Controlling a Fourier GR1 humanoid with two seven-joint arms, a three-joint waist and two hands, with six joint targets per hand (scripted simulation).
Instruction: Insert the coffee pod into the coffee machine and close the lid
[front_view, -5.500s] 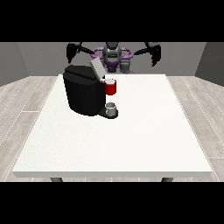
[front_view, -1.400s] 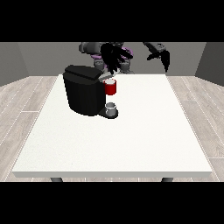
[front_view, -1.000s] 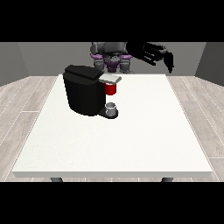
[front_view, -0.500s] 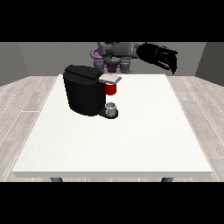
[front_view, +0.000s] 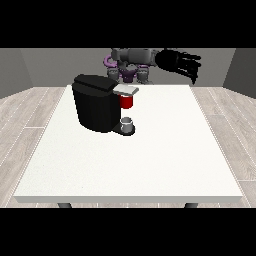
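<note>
The black coffee machine (front_view: 95, 107) stands on the far left part of the white table (front_view: 150, 165). Its grey lid (front_view: 125, 90) juts out to the right, with a red thing at the machine (front_view: 127, 101) under it. A small grey thing (front_view: 128, 125) sits on the machine's base. The hand at the view's right (front_view: 179, 62) hangs in the air above the table's far edge, well right of the machine, its fingers spread and holding nothing. A grey arm (front_view: 131, 53) crosses the robot's chest; I cannot make out the other hand.
The robot's purple and grey torso (front_view: 129, 72) stands behind the table's far edge. Wooden floor surrounds the table. The white tabletop stretches in front of and to the right of the machine.
The hand that hovered by the machine's top 1.4 s ago has drawn away. The dark hand at the right has spread and sunk slightly. Machine, lid and grey thing have not moved.
</note>
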